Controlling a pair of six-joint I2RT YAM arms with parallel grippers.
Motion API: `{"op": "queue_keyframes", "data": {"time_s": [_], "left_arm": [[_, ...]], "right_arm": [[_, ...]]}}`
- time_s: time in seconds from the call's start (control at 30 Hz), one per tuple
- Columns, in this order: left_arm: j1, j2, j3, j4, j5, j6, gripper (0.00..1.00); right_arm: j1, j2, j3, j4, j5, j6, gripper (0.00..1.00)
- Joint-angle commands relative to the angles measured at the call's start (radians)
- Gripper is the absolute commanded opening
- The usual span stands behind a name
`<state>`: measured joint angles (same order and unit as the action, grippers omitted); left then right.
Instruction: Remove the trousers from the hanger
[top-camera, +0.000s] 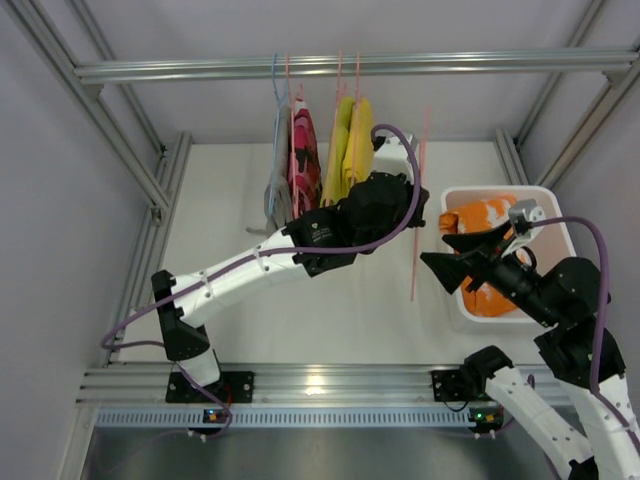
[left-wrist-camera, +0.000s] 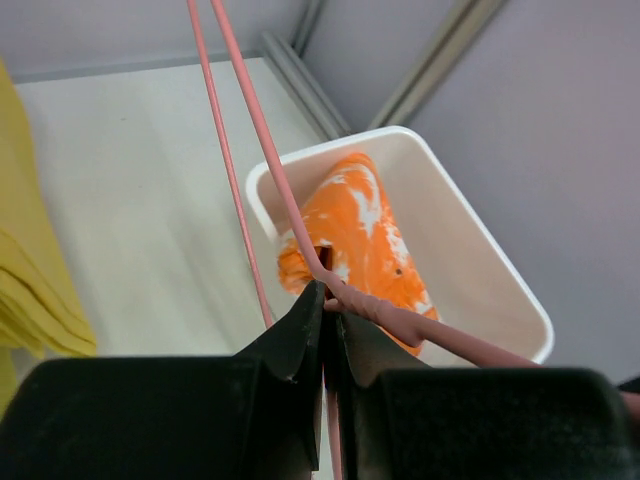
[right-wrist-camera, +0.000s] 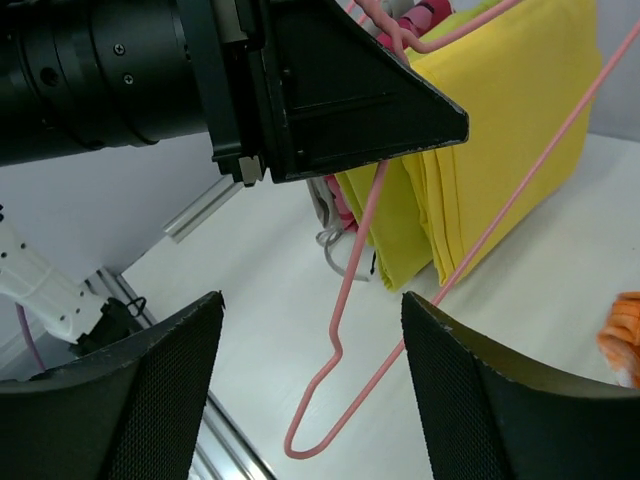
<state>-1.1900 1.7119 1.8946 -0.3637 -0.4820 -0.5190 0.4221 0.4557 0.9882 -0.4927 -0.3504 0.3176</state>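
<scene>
Left gripper (left-wrist-camera: 325, 305): black fingers pressed together, pinching the wire of the hanger (left-wrist-camera: 270, 160) at a twisted bend. Hanger: thin, pink, bare, tilted between the two grippers, lower loop dangling over the table (top-camera: 230, 170). Right gripper (top-camera: 440, 252): jaws spread wide, holding nothing, facing the loop, just beside the bin (top-camera: 500, 190). Trousers (top-camera: 487, 213): orange with white blotches, crumpled in the white bin at table right, off the hanger; from above the right arm hides part of them. Behind: yellow garments (top-camera: 350, 145) and a pink patterned garment (top-camera: 303, 150) hanging from a rail (top-camera: 200, 70), close beside the left arm.
</scene>
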Motion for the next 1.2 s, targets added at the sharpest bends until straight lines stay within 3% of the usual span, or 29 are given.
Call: {"op": "queue_keyframes", "data": {"time_s": [0.0, 0.33, 0.53, 0.6, 0.63, 0.73, 0.77, 0.83, 0.93, 0.97, 1.03, 1.07, 1.17], "left_arm": [[0.000, 0.008, 0.064, 0.020, -0.109, 0.017, 0.00], [-0.014, 0.029, 0.093, 0.032, -0.069, 0.016, 0.00], [-0.029, 0.035, 0.112, 0.035, -0.070, 0.022, 0.00], [-0.030, 0.040, 0.115, 0.037, -0.067, 0.020, 0.00], [-0.030, 0.041, 0.116, 0.037, -0.066, 0.019, 0.00], [-0.030, 0.045, 0.115, 0.043, -0.050, 0.033, 0.00], [-0.030, 0.043, 0.112, 0.046, -0.050, 0.039, 0.00], [-0.030, 0.040, 0.100, 0.057, -0.046, 0.057, 0.00], [-0.030, 0.023, 0.064, 0.072, -0.038, 0.091, 0.11], [-0.028, 0.015, 0.054, 0.083, -0.037, 0.103, 0.24], [-0.028, -0.008, 0.018, 0.097, -0.032, 0.137, 0.41], [-0.028, -0.024, 0.008, 0.107, -0.023, 0.149, 0.57], [-0.023, -0.060, -0.026, 0.121, 0.000, 0.177, 0.74]], "right_arm": [[-0.008, 0.024, -0.014, 0.074, 0.029, 0.049, 0.69], [-0.008, 0.132, -0.025, 0.112, 0.097, 0.037, 0.64], [-0.008, 0.179, -0.017, 0.169, 0.079, 0.061, 0.55], [-0.008, 0.193, -0.011, 0.203, 0.061, 0.071, 0.48], [-0.008, 0.207, 0.000, 0.204, 0.056, 0.071, 0.38], [-0.008, 0.218, 0.012, 0.200, 0.022, 0.067, 0.23], [-0.008, 0.215, 0.012, 0.200, 0.018, 0.069, 0.12], [-0.008, 0.199, 0.007, 0.209, 0.010, 0.069, 0.02], [-0.008, 0.175, 0.007, 0.203, 0.007, 0.078, 0.00], [-0.006, 0.166, 0.009, 0.201, 0.011, 0.083, 0.00], [-0.008, 0.152, 0.020, 0.169, 0.056, 0.090, 0.00], [-0.008, 0.149, 0.023, 0.161, 0.073, 0.087, 0.00], [-0.008, 0.129, 0.018, 0.160, 0.070, 0.090, 0.00]]}}
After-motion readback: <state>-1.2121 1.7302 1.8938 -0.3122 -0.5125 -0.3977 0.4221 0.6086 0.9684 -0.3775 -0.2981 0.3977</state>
